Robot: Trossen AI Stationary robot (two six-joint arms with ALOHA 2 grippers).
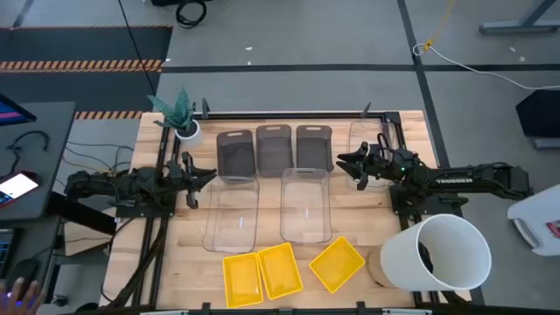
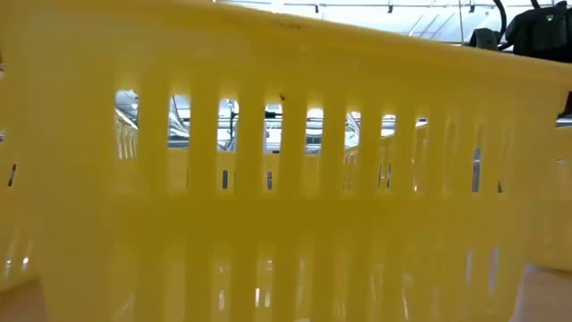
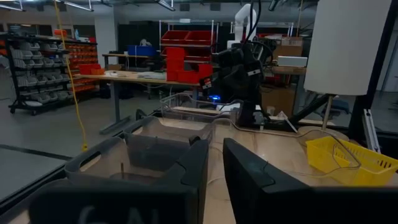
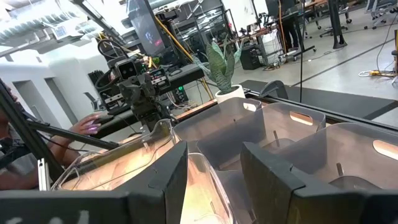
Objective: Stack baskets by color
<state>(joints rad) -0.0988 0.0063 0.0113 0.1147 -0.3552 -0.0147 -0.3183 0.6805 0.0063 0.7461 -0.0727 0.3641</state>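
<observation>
Nine baskets spread over the table, none nested yet: three grey baskets in a row at upper centre of the overhead frame, two clear baskets just below them with a third clear one at upper right, and three yellow baskets along the bottom edge, the rightmost turned askew. Grouped loosely by colour already — likely laid out so each set can be lifted into its neighbour. Left pincer at centre left, just beside the leftmost grey basket and the clear one under it, fingers showing a narrow gap in its own wrist camera, gripping nothing visible. Right pincer at centre right, over the edge of the upper-right clear basket, jaws apart with a clear rim seen between them — held level and still well above the table, not closed. White bucket at lower right and potted plant at upper left, both off the working area. White lettering on the right arm, seemingly "TROSSEN", barely readable. Table-level camera blocked by a yellow slotted wall.
</observation>
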